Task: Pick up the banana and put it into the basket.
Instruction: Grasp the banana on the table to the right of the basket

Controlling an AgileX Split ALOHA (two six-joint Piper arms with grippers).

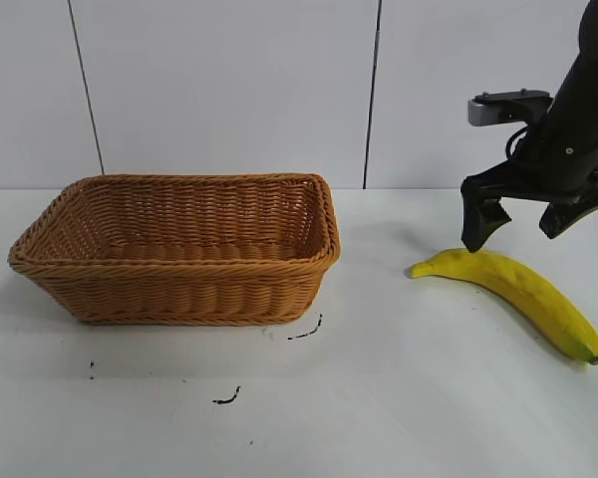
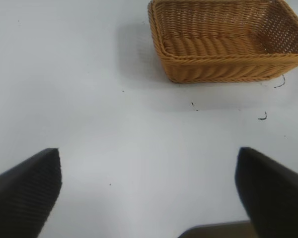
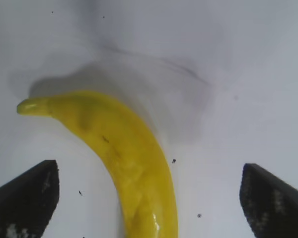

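A long yellow banana (image 1: 518,289) lies on the white table at the right, its stem toward the basket; the right wrist view shows the banana (image 3: 124,153) passing between the jaws. My right gripper (image 1: 518,227) hovers open just above the banana's stem half, its fingers wide apart and touching nothing. The tan woven basket (image 1: 179,247) stands at the left with nothing in it, and its rim (image 2: 223,54) shows in the left wrist view. My left gripper (image 2: 149,183) is open over bare table, away from the basket.
A few small dark marks (image 1: 304,334) dot the table in front of the basket. A white wall with vertical seams stands behind the table. Bare table lies between basket and banana.
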